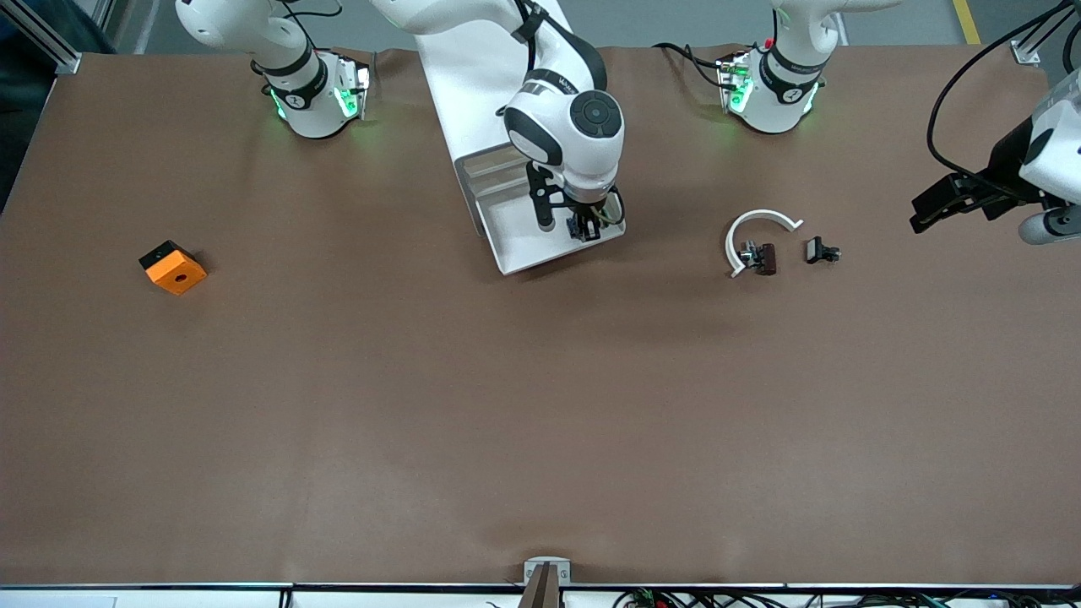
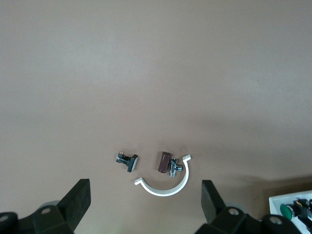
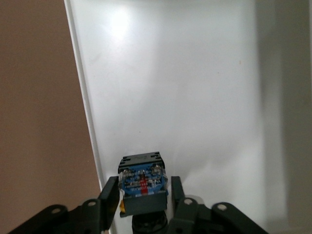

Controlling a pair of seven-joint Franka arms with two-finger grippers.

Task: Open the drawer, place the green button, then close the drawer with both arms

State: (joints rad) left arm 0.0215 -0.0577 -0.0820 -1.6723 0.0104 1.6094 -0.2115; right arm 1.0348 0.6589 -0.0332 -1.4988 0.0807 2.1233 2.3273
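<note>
The drawer (image 1: 519,241) is pulled out of the white cabinet (image 1: 473,76) at the middle of the table's robot side. My right gripper (image 1: 583,226) is down inside it. In the right wrist view the button (image 3: 142,183) sits between the fingers (image 3: 110,195) over the drawer's white floor (image 3: 185,97), blue base outward, with a thin gap at one finger. Its green cap (image 2: 286,210) shows in the left wrist view. My left gripper (image 1: 929,211) hangs wide open and empty over the left arm's end of the table, and it also shows in the left wrist view (image 2: 146,200).
A white C-shaped ring (image 1: 747,221) (image 2: 165,189), a brown part (image 1: 764,257) (image 2: 164,161) and a small black clip (image 1: 821,251) (image 2: 127,160) lie between the drawer and the left gripper. An orange block (image 1: 173,268) lies toward the right arm's end.
</note>
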